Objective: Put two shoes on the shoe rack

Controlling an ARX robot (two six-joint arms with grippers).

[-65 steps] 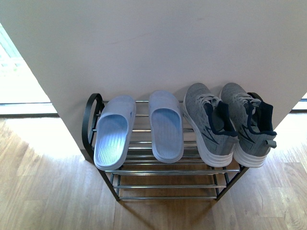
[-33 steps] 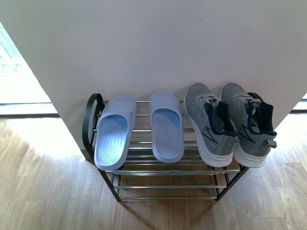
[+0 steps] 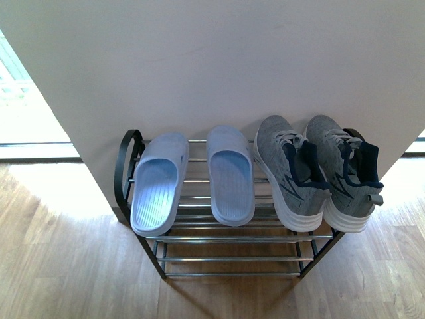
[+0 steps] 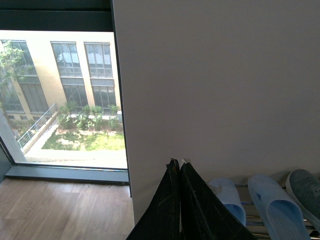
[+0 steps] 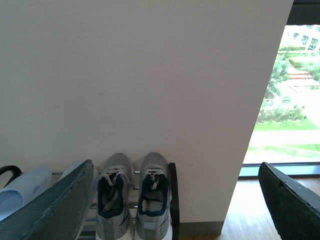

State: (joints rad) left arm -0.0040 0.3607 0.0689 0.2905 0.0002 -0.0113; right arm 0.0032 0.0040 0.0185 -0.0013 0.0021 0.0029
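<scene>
we see both grey sneakers, the left one (image 3: 290, 171) and the right one (image 3: 344, 171), resting side by side on the top tier of the shoe rack (image 3: 126, 163), toes toward the wall (image 3: 212, 66), heels jutting slightly past the front rods, just beside a pair of pale blue slippers (image 3: 192, 179). we judge the placing done, so the step in hand is to back off cleanly: keep both arms high and clear of the heels so nothing gets nudged off the rods. our left pincer (image 4: 180, 167) has its jaws pressed together and holds nothing; our right pincer (image 5: 175, 195) is spread wide, also empty. neither arm shows in the front view, the rack's lower tiers are partly hidden, and we cannot tell how firmly the soles sit on the rods.
</scene>
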